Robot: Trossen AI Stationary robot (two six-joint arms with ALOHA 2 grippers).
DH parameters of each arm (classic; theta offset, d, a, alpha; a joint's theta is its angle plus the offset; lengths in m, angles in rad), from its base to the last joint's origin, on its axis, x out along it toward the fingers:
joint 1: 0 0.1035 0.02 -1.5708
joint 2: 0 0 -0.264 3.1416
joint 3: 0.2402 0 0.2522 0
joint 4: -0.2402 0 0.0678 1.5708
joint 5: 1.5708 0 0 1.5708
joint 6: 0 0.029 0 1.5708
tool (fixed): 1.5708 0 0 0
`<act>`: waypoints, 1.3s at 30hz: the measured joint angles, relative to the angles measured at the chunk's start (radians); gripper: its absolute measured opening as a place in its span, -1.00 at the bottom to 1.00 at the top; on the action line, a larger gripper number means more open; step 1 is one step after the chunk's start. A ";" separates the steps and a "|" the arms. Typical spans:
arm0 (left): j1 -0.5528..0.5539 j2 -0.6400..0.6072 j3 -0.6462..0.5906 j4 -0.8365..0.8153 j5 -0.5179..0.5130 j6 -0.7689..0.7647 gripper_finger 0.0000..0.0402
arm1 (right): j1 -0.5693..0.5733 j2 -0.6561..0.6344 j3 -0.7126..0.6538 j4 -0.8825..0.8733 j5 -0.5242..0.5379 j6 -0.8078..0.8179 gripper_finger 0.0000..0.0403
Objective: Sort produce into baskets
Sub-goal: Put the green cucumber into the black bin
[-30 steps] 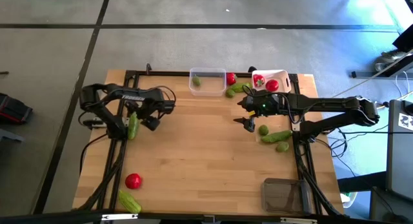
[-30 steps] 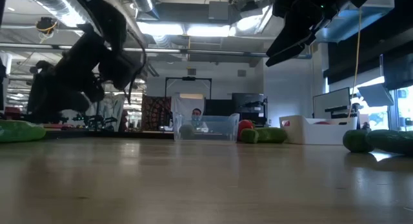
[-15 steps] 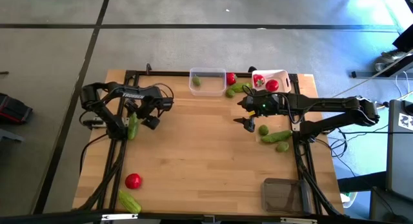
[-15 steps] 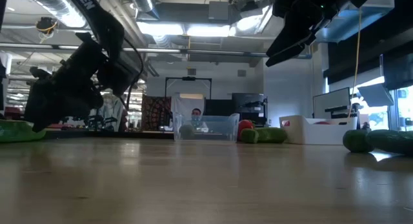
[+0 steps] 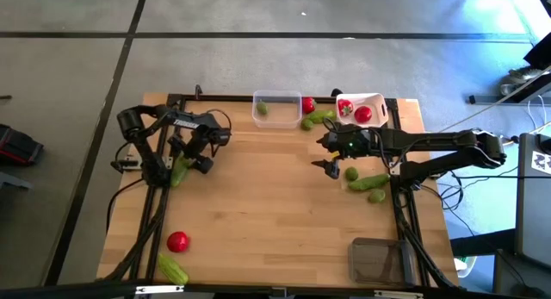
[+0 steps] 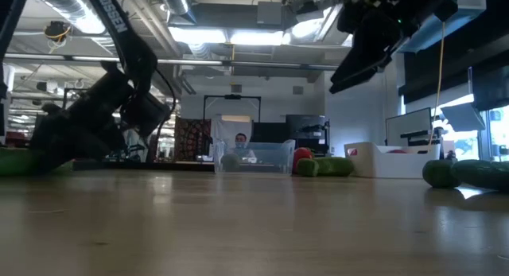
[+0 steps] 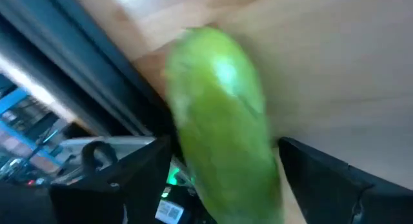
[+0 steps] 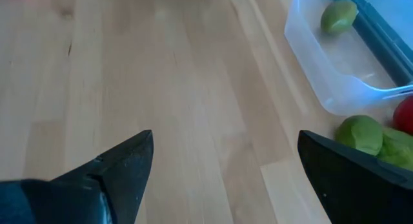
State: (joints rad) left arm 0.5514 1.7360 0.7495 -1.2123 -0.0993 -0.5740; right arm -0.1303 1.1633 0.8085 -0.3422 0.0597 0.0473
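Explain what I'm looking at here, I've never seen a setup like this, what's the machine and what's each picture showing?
It is a robot with two dark arms at a wooden table, sorting produce into small tubs. One camera looks straight down, one sits at table height, and one rides on each wrist. The left gripper, at the table's left edge, has a long bumpy green cucumber between its fingers. The right gripper hangs open and empty. A clear plastic tub holds a small round green fruit; a white tub holds red pieces.
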 joint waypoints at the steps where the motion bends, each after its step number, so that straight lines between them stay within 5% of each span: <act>1: 0.006 0.004 -0.004 0.006 0.014 0.017 0.44 | 0.000 0.000 0.000 0.002 0.000 0.000 0.80; 8: 0.004 -0.016 -0.012 0.017 0.031 0.068 0.40 | 0.000 0.000 0.000 0.009 0.000 -0.001 0.80; 18: -0.034 -0.026 -0.011 0.038 0.054 0.106 -0.15 | 0.000 0.000 0.000 0.009 0.000 -0.001 0.80; 39: -0.191 -0.193 0.065 0.037 0.043 0.095 -0.10 | -0.001 0.000 0.001 0.001 0.000 0.006 0.80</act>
State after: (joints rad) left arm 0.3609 1.5431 0.8145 -1.1750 -0.0565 -0.4788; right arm -0.1310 1.1633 0.8093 -0.3416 0.0593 0.0528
